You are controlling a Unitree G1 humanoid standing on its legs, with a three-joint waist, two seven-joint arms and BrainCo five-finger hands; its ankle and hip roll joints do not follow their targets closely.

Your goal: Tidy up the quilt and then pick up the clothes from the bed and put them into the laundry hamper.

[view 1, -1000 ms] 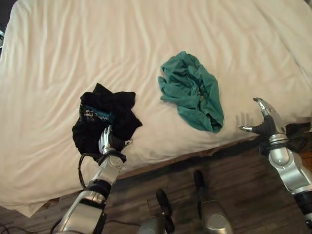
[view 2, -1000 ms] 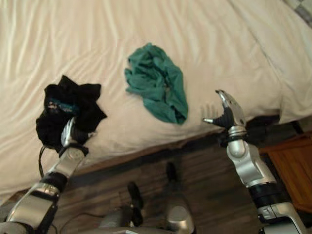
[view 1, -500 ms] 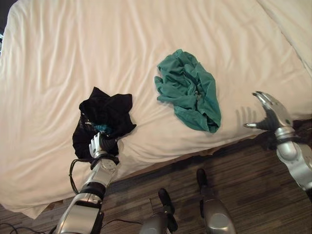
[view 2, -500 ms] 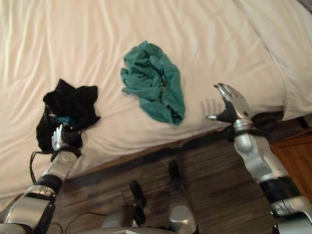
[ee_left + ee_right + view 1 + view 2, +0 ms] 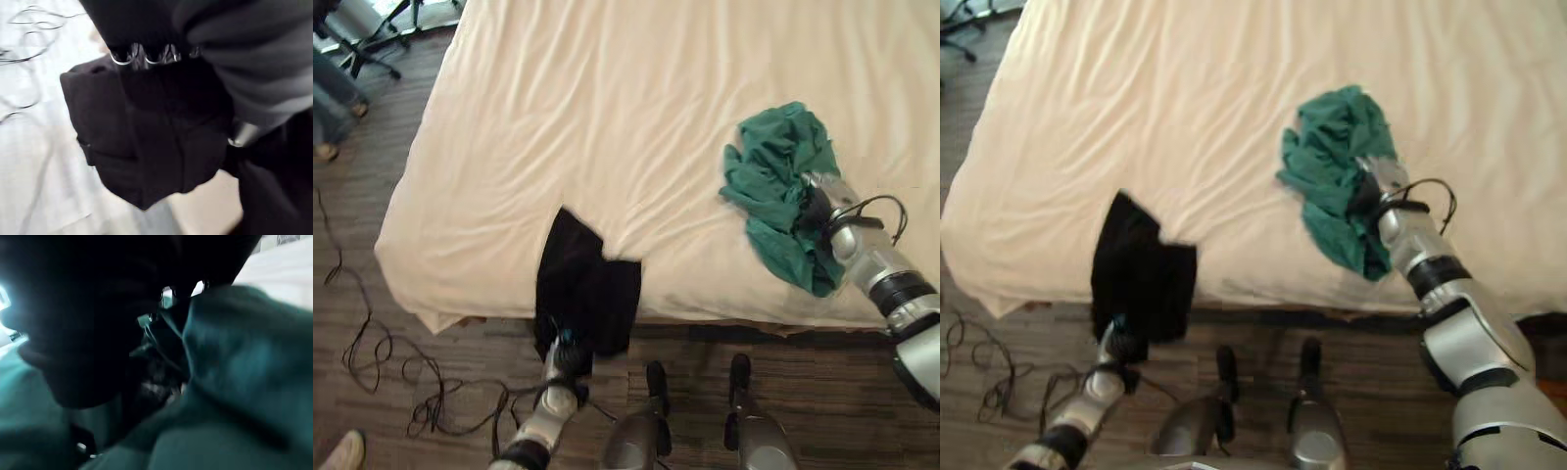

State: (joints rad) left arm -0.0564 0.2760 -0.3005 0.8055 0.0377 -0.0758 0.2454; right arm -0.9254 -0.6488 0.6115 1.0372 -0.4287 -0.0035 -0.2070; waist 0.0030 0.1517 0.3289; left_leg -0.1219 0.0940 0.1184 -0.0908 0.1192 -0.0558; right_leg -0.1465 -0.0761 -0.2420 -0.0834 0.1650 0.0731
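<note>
Left eye view: a cream quilt (image 5: 636, 127) covers the bed, and a black garment (image 5: 584, 294) drapes over its near edge, its lower end gripped by the left hand (image 5: 562, 354) just below the mattress line. Toward the right, a teal garment (image 5: 778, 191) lies bunched near the edge with the right hand (image 5: 820, 196) pressed into its folds; whether those fingers are closed cannot be told. A person's legs (image 5: 335, 98) stand on the wooden floor (image 5: 372, 294) at far left, beside loose cables (image 5: 382, 372).

Right eye view: same layout.

Left wrist view: fingers (image 5: 146, 54) curl around dark cloth.

Right wrist view: teal cloth (image 5: 244, 367) crowds the hand, hiding its fingers.
</note>
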